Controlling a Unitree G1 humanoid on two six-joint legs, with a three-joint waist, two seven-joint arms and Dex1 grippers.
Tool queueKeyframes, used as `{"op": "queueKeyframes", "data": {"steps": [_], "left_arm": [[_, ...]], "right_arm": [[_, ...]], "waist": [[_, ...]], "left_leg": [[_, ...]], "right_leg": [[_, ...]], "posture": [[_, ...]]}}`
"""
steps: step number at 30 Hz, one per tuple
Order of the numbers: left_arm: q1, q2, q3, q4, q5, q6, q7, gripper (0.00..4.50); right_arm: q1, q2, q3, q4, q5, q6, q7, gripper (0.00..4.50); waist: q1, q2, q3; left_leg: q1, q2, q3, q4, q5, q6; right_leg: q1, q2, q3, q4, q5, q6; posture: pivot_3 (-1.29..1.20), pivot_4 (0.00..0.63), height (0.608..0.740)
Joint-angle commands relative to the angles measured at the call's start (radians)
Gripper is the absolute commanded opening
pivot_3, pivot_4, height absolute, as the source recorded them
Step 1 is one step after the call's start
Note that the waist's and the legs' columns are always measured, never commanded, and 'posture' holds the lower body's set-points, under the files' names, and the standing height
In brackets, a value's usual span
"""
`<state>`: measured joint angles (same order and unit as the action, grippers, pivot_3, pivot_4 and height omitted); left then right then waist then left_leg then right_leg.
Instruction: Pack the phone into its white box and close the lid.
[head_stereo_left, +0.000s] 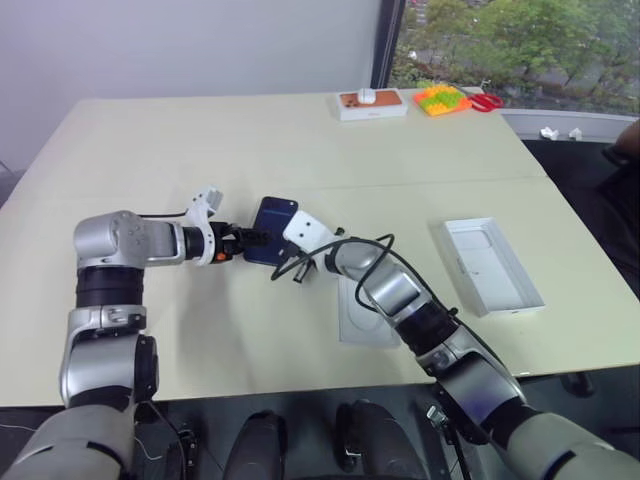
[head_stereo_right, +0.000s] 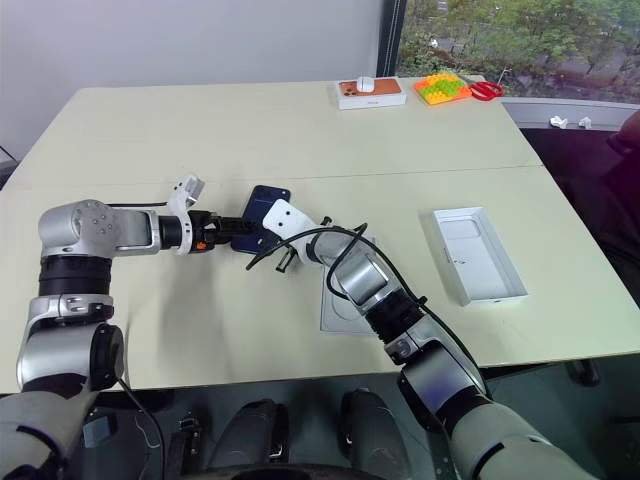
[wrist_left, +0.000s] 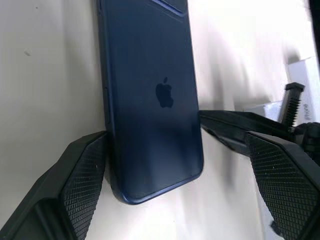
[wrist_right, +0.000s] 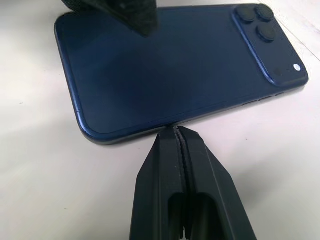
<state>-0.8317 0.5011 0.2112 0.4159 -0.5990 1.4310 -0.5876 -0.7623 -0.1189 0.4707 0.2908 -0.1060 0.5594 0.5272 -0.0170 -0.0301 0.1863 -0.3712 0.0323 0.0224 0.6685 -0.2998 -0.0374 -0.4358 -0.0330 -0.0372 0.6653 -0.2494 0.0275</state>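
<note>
1. Two end effectors meet at the phone, lying back-up at counter centre.
2. Left end effector straddles it, fingers spread.
3. Right end effector, pinched closed, touches its long edge.
4. White box sits at three o'clock.

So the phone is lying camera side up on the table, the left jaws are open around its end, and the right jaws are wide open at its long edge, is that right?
Not quite. The right gripper has its jaws shut, tips pressed together at the long edge of the phone, as the right wrist view shows. The rest holds: the left gripper is open around the phone's end, camera side up.
</note>
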Motion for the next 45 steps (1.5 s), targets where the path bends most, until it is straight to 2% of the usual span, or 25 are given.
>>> {"op": "queueKeyframes", "data": {"steps": [1,9,20,23,25,37,40,42,44,45], "left_arm": [[0.033,-0.048,-0.009,-0.034,-0.053,0.079,-0.028,4.5],[0.046,-0.064,0.061,-0.049,-0.039,0.098,0.012,4.5],[0.054,0.015,0.107,-0.016,-0.023,0.056,0.023,4.5],[0.055,0.019,0.102,-0.013,-0.023,0.051,0.021,3.62],[0.055,0.02,0.104,-0.011,-0.023,0.043,0.022,2.69],[0.055,0.021,0.132,-0.017,-0.046,0.052,0.01,2.69],[0.058,0.022,0.136,-0.021,-0.046,0.06,0.009,1.83],[0.061,0.023,0.134,-0.032,-0.051,0.069,0.002,0.79],[0.066,0.026,0.13,-0.046,-0.06,0.077,-0.004,0.01],[0.065,0.026,0.132,-0.048,-0.064,0.081,-0.005,0.01]], "right_arm": [[0.001,0.031,0.018,-0.069,0.001,-0.022,0.029,0.05],[0.017,0.023,0.011,-0.097,-0.015,-0.01,0.043,0.05],[0.034,-0.005,-0.004,-0.166,-0.023,0.032,0.051,0.05],[0.037,-0.009,-0.004,-0.174,-0.026,0.036,0.049,0.0],[0.042,-0.017,-0.006,-0.195,-0.028,0.046,0.052,0.0],[0.048,-0.084,-0.036,-0.386,-0.019,0.154,0.07,0.0],[0.057,-0.103,-0.047,-0.45,-0.014,0.188,0.075,0.0],[0.071,-0.127,-0.059,-0.512,-0.008,0.216,0.084,0.0],[0.087,-0.151,-0.066,-0.564,-0.005,0.242,0.089,0.0],[0.095,-0.162,-0.069,-0.583,-0.003,0.252,0.091,0.0]], "waist": [[0.0,0.0,0.0],[-0.001,0.0,0.0],[-0.008,0.0,0.0],[-0.008,0.0,0.0],[-0.006,0.0,0.0],[-0.003,0.0,0.0],[-0.002,0.0,0.0],[-0.001,0.0,0.0],[0.0,-0.001,0.0],[-0.001,-0.001,0.0]], "left_leg": [[0.0,0.0,0.0,0.0,0.0,0.0],[0.0,0.0,0.0,0.0,0.0,0.0],[0.0,0.001,-0.001,0.0,0.001,-0.001],[0.0,0.001,-0.001,-0.001,0.001,-0.002],[-0.001,0.002,0.0,-0.001,0.001,-0.002],[-0.002,0.001,0.0,-0.001,0.001,-0.002],[-0.002,0.001,0.0,-0.001,0.001,-0.002],[-0.003,0.001,0.0,-0.001,0.001,-0.002],[-0.003,0.001,0.0,-0.001,0.001,-0.002],[-0.003,0.001,0.0,-0.001,0.001,-0.002]], "right_leg": [[0.0,0.0,0.0,0.0,0.0,0.0],[0.0,0.0,0.0,0.0,0.0,0.0],[-0.001,0.002,0.0,0.001,0.001,-0.001],[-0.002,0.002,0.0,0.001,0.002,-0.003],[-0.003,0.003,0.0,0.001,0.002,-0.003],[-0.004,0.002,0.0,0.001,0.002,-0.003],[-0.005,0.003,0.0,0.001,0.002,-0.003],[-0.005,0.003,0.0,0.001,0.002,-0.003],[-0.005,0.002,0.0,0.0,0.002,-0.003],[-0.005,0.002,0.0,0.0,0.002,-0.003]], "posture": [[0.0,0.15,0.74],[0.0,0.15,0.74],[0.0,0.15,0.74],[0.0,0.15,0.74],[0.0,0.15,0.74],[0.0,0.15,0.74],[0.0,0.15,0.74],[0.0,0.15,0.74],[0.0,0.15,0.74],[0.0,0.15,0.74]]}}
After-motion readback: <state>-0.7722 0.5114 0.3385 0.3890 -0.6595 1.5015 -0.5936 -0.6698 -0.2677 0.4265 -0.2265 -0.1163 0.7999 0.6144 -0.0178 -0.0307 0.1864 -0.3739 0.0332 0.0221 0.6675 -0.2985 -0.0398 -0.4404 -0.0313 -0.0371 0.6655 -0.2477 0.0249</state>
